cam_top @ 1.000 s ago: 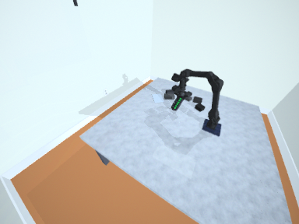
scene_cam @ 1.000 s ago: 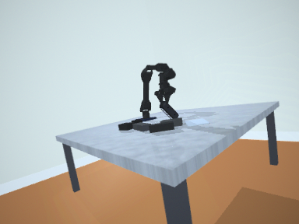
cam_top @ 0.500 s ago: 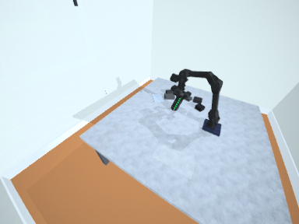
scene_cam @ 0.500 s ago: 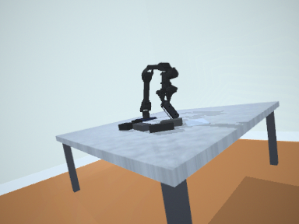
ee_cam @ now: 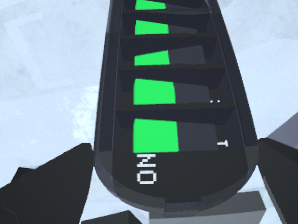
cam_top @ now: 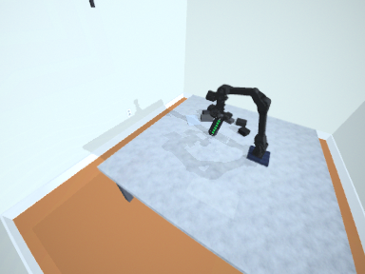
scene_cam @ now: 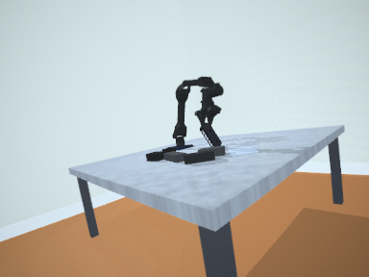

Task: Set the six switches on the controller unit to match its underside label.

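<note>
The dark grey controller unit (cam_top: pixel 217 129) (scene_cam: pixel 210 136) (ee_cam: pixel 200 170) hangs steeply tilted below the arm, its lower end low over the bench. My gripper (cam_top: pixel 218 117) (scene_cam: pixel 208 124) (ee_cam: pixel 176 151) is shut on the unit, one finger against each side near its rounded "ON" end. In the wrist view its top faces the camera, with green switch ends at left and dark ends at right. The nearest two green faces look broader than the third. Part of the switch row is cut off at the top edge. The underside label is hidden.
Several dark and grey modules lie close by: a grey one (cam_top: pixel 207 116) (scene_cam: pixel 211 150), a black one (scene_cam: pixel 199 158), and two dark ones (cam_top: pixel 240 122) (cam_top: pixel 243 130) towards the arm's base (cam_top: pixel 259 156). A grey block (ee_cam: pixel 210 210) shows beneath the unit's near end. The bench (cam_top: pixel 285 205) has a pale patch.
</note>
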Action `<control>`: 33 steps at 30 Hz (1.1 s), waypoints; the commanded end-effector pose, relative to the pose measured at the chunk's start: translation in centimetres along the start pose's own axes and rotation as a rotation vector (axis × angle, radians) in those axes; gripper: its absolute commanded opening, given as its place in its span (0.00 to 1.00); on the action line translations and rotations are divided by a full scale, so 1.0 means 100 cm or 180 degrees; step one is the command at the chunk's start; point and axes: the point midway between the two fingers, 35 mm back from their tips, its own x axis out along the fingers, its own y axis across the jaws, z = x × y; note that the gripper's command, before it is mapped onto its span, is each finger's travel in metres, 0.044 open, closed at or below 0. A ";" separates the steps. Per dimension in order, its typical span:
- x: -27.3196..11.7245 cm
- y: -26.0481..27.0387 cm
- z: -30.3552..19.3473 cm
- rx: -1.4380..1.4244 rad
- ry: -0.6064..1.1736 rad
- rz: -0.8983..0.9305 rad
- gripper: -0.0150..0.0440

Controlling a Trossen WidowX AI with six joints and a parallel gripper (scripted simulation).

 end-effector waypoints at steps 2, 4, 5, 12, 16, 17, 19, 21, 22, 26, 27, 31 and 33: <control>0.000 0.000 0.010 -0.0023 0.0005 0.0020 0.82; 0.000 0.000 0.012 -0.0023 0.0019 0.0020 0.82; -0.001 0.000 0.013 -0.0023 0.0026 0.0020 0.82; -0.003 0.000 0.018 -0.0023 0.0073 0.0020 0.82; -0.004 0.000 0.022 -0.0023 0.0100 0.0020 0.82; -0.004 0.000 0.022 -0.0024 0.0107 0.0020 0.82; -0.005 0.000 0.024 -0.0024 0.0120 0.0020 0.82; -0.005 0.000 0.026 -0.0024 0.0134 0.0020 0.82; -0.006 0.000 0.027 -0.0024 0.0136 0.0019 0.82; -0.007 0.000 0.030 -0.0023 0.0115 0.0020 0.82; -0.007 0.000 0.030 -0.0023 0.0107 0.0020 0.82; -0.008 0.000 0.033 -0.0023 0.0084 0.0020 0.82; -0.008 0.000 0.035 -0.0023 0.0073 0.0020 0.82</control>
